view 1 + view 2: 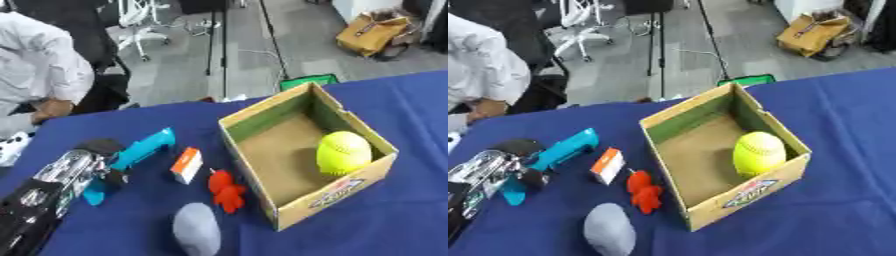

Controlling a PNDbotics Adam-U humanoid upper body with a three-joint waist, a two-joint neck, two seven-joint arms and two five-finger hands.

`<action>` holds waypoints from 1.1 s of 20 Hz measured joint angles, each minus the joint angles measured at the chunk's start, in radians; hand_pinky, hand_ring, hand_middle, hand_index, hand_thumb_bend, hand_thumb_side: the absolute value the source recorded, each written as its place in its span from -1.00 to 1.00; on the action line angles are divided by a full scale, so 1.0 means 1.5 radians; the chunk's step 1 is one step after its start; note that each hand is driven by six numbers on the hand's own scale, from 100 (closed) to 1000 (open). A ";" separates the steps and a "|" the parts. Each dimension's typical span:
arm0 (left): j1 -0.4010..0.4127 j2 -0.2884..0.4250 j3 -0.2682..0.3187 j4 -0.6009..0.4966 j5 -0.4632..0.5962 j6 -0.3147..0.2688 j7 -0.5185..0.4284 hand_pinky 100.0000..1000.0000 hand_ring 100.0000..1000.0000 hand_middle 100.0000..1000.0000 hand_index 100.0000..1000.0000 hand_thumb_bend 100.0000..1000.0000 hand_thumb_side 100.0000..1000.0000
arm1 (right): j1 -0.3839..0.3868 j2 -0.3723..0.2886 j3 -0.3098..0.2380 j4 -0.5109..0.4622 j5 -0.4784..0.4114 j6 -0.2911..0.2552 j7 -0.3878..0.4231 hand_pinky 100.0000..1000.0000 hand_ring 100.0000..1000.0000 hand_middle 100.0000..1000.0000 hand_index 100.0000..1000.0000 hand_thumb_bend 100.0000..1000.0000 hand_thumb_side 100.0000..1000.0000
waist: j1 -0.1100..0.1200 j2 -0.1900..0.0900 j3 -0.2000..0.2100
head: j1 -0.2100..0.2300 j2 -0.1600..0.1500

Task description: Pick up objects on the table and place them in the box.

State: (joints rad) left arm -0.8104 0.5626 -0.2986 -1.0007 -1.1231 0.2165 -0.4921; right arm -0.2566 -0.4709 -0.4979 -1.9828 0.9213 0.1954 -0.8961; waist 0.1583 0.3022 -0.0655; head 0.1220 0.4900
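An open cardboard box stands on the blue table, with a yellow ball inside against its right wall. Left of the box lie a small orange-and-white carton, a red toy and a grey oval object. A long turquoise tool lies further left. My left hand comes in from the lower left with its fingers curled round the turquoise tool's rear end. My right hand shows in neither view.
The blue tablecloth covers the table, whose far edge runs across the upper part of the view. Beyond it are a grey floor, an office chair, a green item and a tan bag. A person sits at the far left.
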 measured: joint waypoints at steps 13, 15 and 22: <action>0.007 -0.002 0.001 -0.065 -0.038 0.023 0.047 0.57 0.04 -0.06 0.36 -1.00 -0.72 | 0.000 0.000 0.000 0.000 -0.003 0.000 0.000 0.70 0.48 -0.09 0.11 -1.00 -0.25 | -0.001 0.000 0.002 | 0.000 -0.002; 0.008 -0.003 0.004 -0.080 -0.048 0.027 0.058 0.57 0.03 -0.06 0.36 -1.00 -0.72 | 0.000 0.000 0.000 0.000 -0.003 -0.001 0.000 0.70 0.48 -0.09 0.11 -1.00 -0.25 | -0.001 0.000 0.002 | 0.000 -0.003; 0.020 -0.005 0.017 -0.124 -0.068 0.041 0.086 0.53 -0.02 -0.10 0.33 -1.00 -0.74 | 0.000 0.000 0.000 0.000 -0.005 -0.001 -0.001 0.70 0.48 -0.09 0.11 -1.00 -0.25 | -0.003 0.000 0.003 | -0.001 -0.006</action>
State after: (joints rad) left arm -0.7802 0.5546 -0.2734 -1.1874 -1.2257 0.2779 -0.3633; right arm -0.2567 -0.4708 -0.4978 -1.9828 0.9140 0.1937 -0.8975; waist 0.1534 0.3022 -0.0610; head 0.1212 0.4813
